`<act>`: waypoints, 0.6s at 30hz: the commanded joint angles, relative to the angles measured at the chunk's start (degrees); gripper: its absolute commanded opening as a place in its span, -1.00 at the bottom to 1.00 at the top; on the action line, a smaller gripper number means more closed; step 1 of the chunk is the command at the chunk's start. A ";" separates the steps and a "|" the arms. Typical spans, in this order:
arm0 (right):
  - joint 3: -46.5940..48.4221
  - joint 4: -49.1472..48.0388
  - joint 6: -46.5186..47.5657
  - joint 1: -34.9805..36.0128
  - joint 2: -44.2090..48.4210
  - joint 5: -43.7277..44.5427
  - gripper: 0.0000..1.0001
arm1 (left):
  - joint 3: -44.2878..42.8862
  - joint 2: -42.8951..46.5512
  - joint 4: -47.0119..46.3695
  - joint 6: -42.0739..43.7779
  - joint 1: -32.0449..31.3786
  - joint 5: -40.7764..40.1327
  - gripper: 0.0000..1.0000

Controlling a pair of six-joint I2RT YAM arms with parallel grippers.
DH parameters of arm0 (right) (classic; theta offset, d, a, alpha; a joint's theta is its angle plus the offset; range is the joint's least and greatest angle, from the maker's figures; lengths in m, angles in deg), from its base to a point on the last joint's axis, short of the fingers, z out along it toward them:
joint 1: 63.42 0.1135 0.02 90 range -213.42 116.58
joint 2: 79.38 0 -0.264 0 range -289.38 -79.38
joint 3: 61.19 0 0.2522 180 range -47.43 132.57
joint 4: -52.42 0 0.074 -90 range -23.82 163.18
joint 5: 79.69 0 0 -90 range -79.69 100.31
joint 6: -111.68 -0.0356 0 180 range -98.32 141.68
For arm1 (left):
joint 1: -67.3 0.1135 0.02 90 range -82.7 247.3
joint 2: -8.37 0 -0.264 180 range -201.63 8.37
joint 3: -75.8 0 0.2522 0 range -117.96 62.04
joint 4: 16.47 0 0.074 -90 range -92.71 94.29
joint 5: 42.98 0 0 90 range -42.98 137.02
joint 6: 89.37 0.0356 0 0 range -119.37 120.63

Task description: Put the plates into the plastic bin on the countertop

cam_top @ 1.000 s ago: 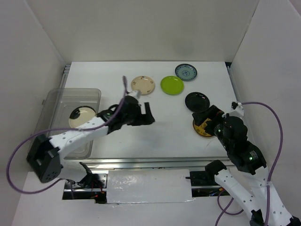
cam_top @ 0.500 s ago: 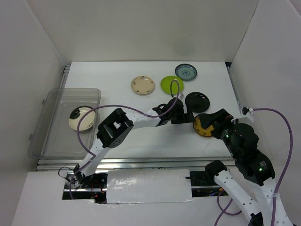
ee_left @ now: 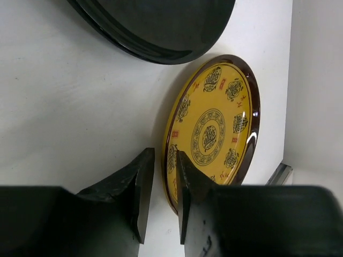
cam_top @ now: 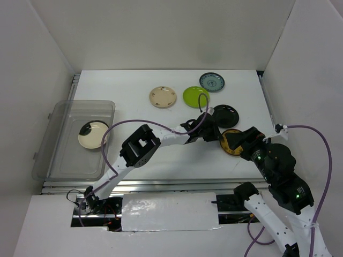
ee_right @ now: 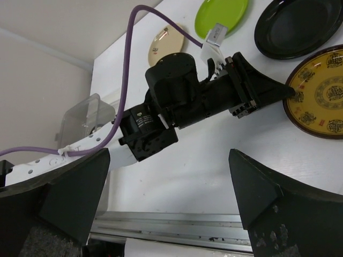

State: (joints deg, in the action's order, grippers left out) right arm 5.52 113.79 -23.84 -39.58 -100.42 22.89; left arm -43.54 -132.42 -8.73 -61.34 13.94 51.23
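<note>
Plates (cam_top: 162, 97) lie mostly at the far right of the countertop (cam_top: 161, 160), well apart from the plastic bin (cam_top: 67, 163) at its left edge, where one cream plate (cam_top: 92, 134) rests inside. The left arm (cam_top: 166, 138) reaches across to the yellow plate (ee_left: 214, 128), which lies just beside the black plate (ee_left: 161, 21). The left gripper (ee_left: 163, 160) straddles the yellow plate's near rim with its jaws drawn narrow; whether they truly pinch it I cannot tell. The right gripper (ee_right: 169, 160) hangs spread wide and empty near the same plate. To pick well, I judge the left gripper should seat one finger under the lip, squeeze firmly and lift straight before swinging left, without nudging the black plate or the right gripper.
</note>
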 commanded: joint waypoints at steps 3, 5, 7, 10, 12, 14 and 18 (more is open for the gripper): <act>-0.74 -1.21 1.13 -0.37 0.39 -1.33 1.00 | 1.78 -2.38 2.68 0.98 -1.13 2.21 -0.29; -1.00 -1.30 1.22 -0.37 0.03 -1.77 1.00 | 2.57 -1.51 2.07 1.42 -1.39 2.30 -0.41; -0.92 -1.30 1.31 -0.28 -0.32 -2.38 1.00 | 3.71 0.60 1.71 2.03 -1.57 1.25 -1.00; -0.65 -0.77 1.66 -0.37 -0.23 -2.03 1.00 | 9.06 7.61 2.24 2.12 -1.74 -1.12 -1.00; -0.04 -0.42 1.83 -0.37 0.12 -1.59 1.00 | 16.34 16.39 0.85 2.56 -1.31 -1.39 -1.00; 0.84 -0.24 1.92 -0.37 0.38 -1.15 1.00 | 22.14 25.77 1.71 3.70 -0.26 -2.09 -1.00; 1.72 -0.50 1.66 -0.37 0.38 -0.45 1.00 | 28.49 42.32 14.42 3.36 3.08 -10.16 -1.00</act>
State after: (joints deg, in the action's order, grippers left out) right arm 5.06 113.77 -22.99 -39.58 -100.42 21.34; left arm -15.82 -103.72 0.60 -59.03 13.72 48.32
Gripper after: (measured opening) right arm 0.998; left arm 0.041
